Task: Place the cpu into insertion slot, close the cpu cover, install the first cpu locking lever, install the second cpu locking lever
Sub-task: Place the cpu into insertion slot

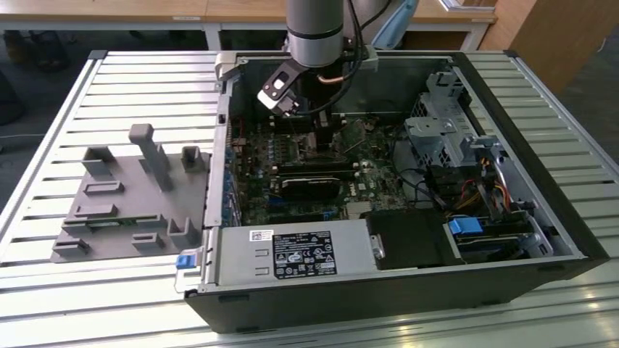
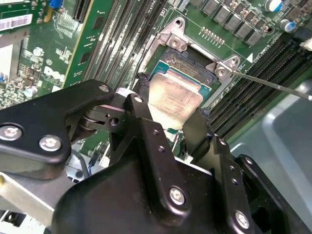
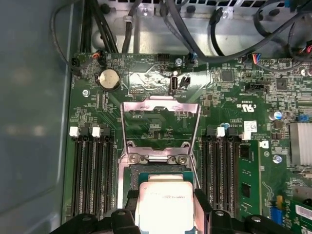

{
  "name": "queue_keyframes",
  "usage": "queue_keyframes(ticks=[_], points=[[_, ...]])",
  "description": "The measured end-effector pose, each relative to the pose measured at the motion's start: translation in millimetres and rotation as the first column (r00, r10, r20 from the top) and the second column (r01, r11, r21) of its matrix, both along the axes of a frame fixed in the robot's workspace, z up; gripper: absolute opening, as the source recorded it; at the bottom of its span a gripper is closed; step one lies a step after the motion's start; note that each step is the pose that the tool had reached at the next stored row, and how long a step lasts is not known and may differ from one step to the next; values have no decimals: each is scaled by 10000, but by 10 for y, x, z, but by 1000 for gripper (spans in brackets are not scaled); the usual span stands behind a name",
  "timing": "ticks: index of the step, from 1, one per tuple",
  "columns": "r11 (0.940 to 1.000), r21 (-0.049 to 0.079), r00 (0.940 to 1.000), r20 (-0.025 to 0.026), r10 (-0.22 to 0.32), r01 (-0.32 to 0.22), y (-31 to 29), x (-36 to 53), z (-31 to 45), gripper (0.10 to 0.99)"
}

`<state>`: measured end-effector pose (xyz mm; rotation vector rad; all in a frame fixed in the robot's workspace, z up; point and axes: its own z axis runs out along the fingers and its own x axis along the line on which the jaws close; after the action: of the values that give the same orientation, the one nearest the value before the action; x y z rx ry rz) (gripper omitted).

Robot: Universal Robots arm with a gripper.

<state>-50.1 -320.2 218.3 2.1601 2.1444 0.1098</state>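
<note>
My gripper (image 2: pixel 171 100) is shut on the cpu (image 2: pixel 176 92), a pale silvery square chip pinched at two opposite edges by the black fingers (image 2: pixel 139 105). The chip sits tilted just over the insertion slot (image 2: pixel 189 59), whose dark centre and silvery rim show beyond it; I cannot tell whether they touch. In the first wrist view the cpu (image 3: pixel 165 200) covers the near part of the insertion slot (image 3: pixel 158 171). The cpu cover (image 3: pixel 161 104) stands swung up and open behind it. A thin metal lever rod (image 2: pixel 273 84) lies beside the socket. The arm (image 1: pixel 314 29) reaches down into the case.
Long black memory slots (image 3: pixel 92 170) flank the socket on both sides. Black cables (image 3: pixel 195 29) run along the case wall beyond the board. The power supply box (image 1: pixel 295 254) and drive cage (image 1: pixel 445 138) crowd the case. A grey fixture (image 1: pixel 126 196) lies on the slatted table.
</note>
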Motion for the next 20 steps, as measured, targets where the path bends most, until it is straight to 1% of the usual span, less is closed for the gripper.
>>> queue_keyframes(ticks=[7,13,20], points=[[10000,-9,10000,0,-14,14,29,-1,-113,525],[9999,-9,9999,0,-168,168,31,-5,-148,525],[9998,-10,9998,0,-176,176,46,-5,-193,525]])
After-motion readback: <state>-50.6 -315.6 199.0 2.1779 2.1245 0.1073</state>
